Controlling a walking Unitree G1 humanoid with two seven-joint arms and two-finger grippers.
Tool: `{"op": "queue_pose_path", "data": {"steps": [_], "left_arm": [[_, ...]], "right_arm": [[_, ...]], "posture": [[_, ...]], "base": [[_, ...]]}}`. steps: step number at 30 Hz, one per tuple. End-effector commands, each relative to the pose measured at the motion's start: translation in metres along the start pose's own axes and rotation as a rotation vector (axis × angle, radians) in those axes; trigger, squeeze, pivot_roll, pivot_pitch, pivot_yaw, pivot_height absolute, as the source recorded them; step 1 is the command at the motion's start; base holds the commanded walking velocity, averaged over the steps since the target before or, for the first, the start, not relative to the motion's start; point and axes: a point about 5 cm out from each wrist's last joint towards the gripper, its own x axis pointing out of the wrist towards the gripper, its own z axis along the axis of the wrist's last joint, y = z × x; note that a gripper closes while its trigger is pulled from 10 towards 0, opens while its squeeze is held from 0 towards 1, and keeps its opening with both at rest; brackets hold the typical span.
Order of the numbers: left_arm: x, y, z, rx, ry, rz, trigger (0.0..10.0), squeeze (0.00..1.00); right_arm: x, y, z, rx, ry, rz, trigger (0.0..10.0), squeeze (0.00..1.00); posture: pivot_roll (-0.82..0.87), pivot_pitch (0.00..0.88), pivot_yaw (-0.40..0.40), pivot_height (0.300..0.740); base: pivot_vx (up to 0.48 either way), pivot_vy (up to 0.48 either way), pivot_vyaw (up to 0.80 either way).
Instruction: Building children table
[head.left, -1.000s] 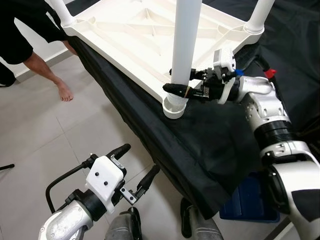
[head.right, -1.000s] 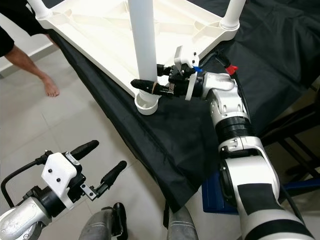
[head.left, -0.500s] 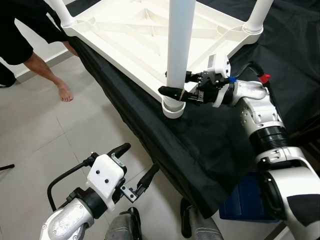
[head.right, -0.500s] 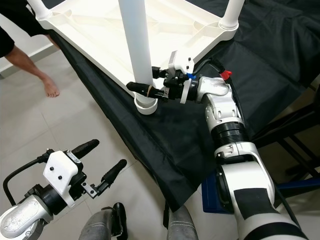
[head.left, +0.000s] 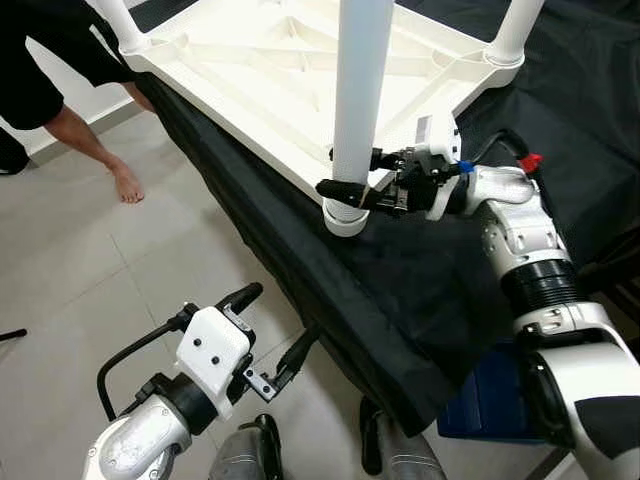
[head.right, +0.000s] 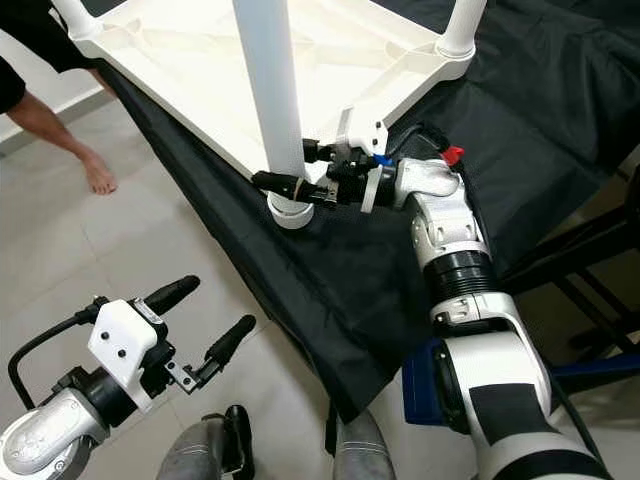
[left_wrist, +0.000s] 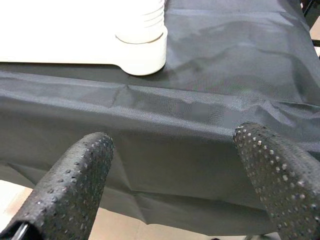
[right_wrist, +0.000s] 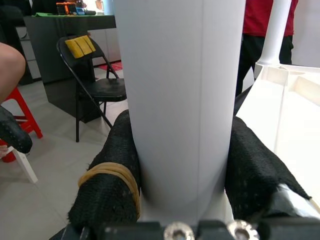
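Observation:
A white plastic children's table (head.left: 250, 70) lies upside down on a black cloth. A white round leg (head.left: 360, 90) stands upright in the near corner socket (head.left: 343, 215). My right gripper (head.left: 345, 175) is shut on this leg just above the socket, one black finger on each side; the right wrist view has the leg (right_wrist: 175, 95) between both fingers (right_wrist: 112, 180). Two other legs (head.left: 515, 30) stand in far corners. My left gripper (head.left: 270, 335) hangs open at about table-top height, and in the left wrist view its fingertips (left_wrist: 75, 185) frame the socket (left_wrist: 142, 47) from in front of the cloth edge.
The black cloth (head.left: 400, 290) drapes over the surface's near edge toward the grey tiled floor (head.left: 70, 270). A person's bare leg and foot (head.left: 105, 160) stand at the left. A blue box (head.left: 495, 395) sits on the floor at the right.
My right gripper has shifted slightly left with the leg, which now stands a little straighter in the socket. The left arm has hardly moved.

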Motion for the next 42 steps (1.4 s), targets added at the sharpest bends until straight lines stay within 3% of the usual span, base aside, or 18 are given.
{"op": "queue_pose_path", "data": {"steps": [1, 27, 42], "left_arm": [[-0.002, -0.001, -0.006, -0.014, 0.023, 0.0, 10.0, 0.0], [-0.002, -0.003, -0.005, -0.012, 0.018, -0.003, 10.0, 0.0], [-0.002, -0.004, -0.005, -0.009, 0.018, -0.006, 10.0, 0.0]], "right_arm": [[-0.001, 0.004, -0.005, 0.007, 0.024, 0.017, 10.0, 0.0], [0.011, 0.023, -0.021, 0.061, 0.03, -0.001, 10.0, 0.0], [0.005, 0.019, -0.034, 0.101, 0.146, -0.126, 10.0, 0.0]], "posture": [[0.11, 0.36, 0.021, 0.74], [0.11, 0.362, 0.021, 0.74], [0.1, 0.364, 0.019, 0.74]], "base": [[0.0, 0.0, 0.0], [0.0, 0.0, 0.0], [0.0, 0.0, 0.0]]}}
